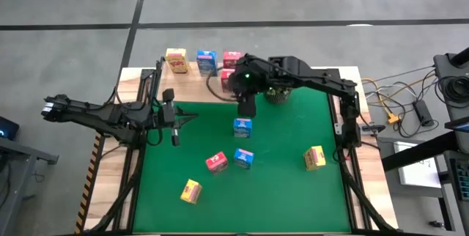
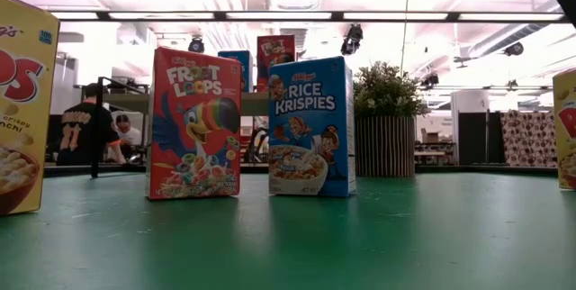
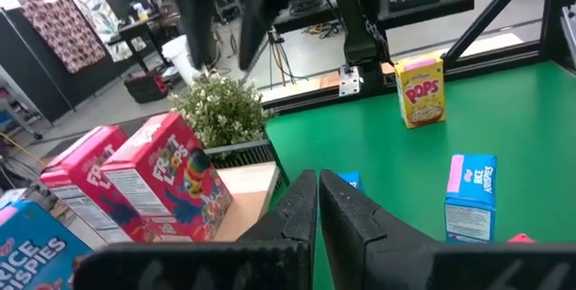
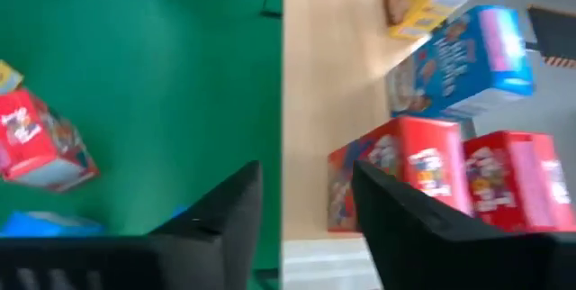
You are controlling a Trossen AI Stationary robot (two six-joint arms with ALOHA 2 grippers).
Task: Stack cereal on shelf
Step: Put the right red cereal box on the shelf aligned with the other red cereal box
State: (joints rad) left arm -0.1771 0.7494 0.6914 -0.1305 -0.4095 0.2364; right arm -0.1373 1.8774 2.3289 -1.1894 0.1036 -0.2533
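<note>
The light-wood shelf (image 1: pixel 192 86) stands at the table's far edge. On it stand a yellow cereal box (image 1: pixel 176 60), a blue one (image 1: pixel 207 61) and two pink-red ones (image 1: pixel 231 60). My right gripper (image 1: pixel 247 110) hangs open in the air over the shelf's near right corner, close to the two red boxes (image 4: pixel 423 173), with nothing between its fingers. Several more boxes stand on the green mat: blue (image 1: pixel 242 127), red (image 1: pixel 217 162), blue (image 1: pixel 243 158), yellow (image 1: pixel 314 158) and yellow (image 1: pixel 190 190). At the mat's left my left gripper (image 1: pixel 176 122) waits, shut and empty.
A potted plant (image 1: pixel 277 93) stands right of the shelf, under my right arm. In the low view the Froot Loops box (image 2: pixel 193 123) and the Rice Krispies box (image 2: pixel 310 128) stand side by side. People are in the room behind the table.
</note>
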